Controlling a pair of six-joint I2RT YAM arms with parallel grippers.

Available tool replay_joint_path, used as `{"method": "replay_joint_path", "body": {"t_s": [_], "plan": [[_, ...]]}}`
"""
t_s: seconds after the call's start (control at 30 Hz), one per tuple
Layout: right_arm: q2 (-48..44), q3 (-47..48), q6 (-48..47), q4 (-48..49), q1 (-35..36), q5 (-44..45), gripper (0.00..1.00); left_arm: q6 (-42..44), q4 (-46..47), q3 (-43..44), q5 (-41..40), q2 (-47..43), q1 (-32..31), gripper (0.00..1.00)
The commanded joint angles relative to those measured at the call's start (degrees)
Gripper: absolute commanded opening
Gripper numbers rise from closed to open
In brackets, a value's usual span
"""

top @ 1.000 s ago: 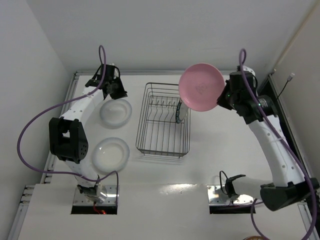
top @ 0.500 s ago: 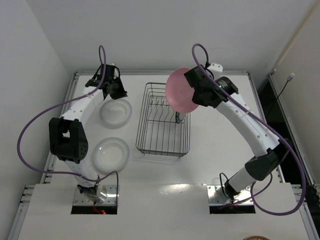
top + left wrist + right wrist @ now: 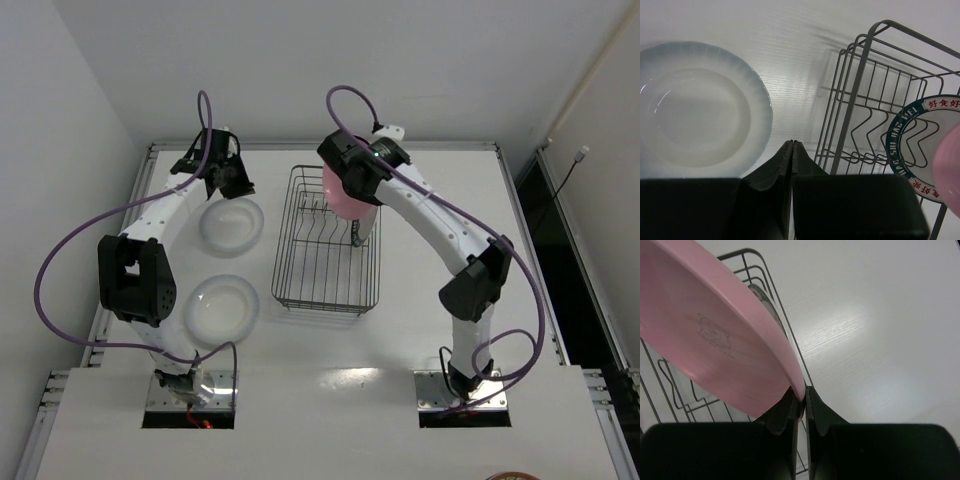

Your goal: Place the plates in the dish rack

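Top external: the right gripper [image 3: 801,392], pinched on the pink plate's [image 3: 338,198] rim, has swung in from the far right to above the rack's [image 3: 325,308] far end, beside the patterned plate [image 3: 925,145] standing there. Slotting looks next. The left gripper [image 3: 792,145], shut and empty, hovers by the clear plates [image 3: 231,225] on the left. The arm hides which tine gap lies below.

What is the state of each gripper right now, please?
Left gripper: closed, holding nothing.
Right gripper: closed on the rim of the pink plate.
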Motion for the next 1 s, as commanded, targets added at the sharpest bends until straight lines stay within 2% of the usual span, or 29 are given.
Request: {"method": "replay_joint_path", "body": {"t_s": [0.0,0.33,0.6,0.8,0.97], "plan": [[-0.6,1.7,3.2,-4.7,2.4,6.7,0.0,-0.4,0.8,0.6,0.8,-1.4,-0.4,0.0],[0.0,1.6,0.3,-4.7,5.2,10.4,0.0,-0.4,0.8,0.6,0.8,-1.4,-0.4,0.0],[-1.9,0.2,2.1,-4.7,5.3,11.5,0.0,-0.4,0.8,0.6,0.8,-1.4,-0.4,0.0],[1.4,5.4,1.6,-4.7,2.7,6.6,0.0,-0.4,0.8,0.6,0.8,-1.4,-0.4,0.0],[4.3,2.9,2.3,-4.7,0.4,2.9,0.0,-0.4,0.8,0.6,1.3,-1.4,-0.4,0.0]]}}
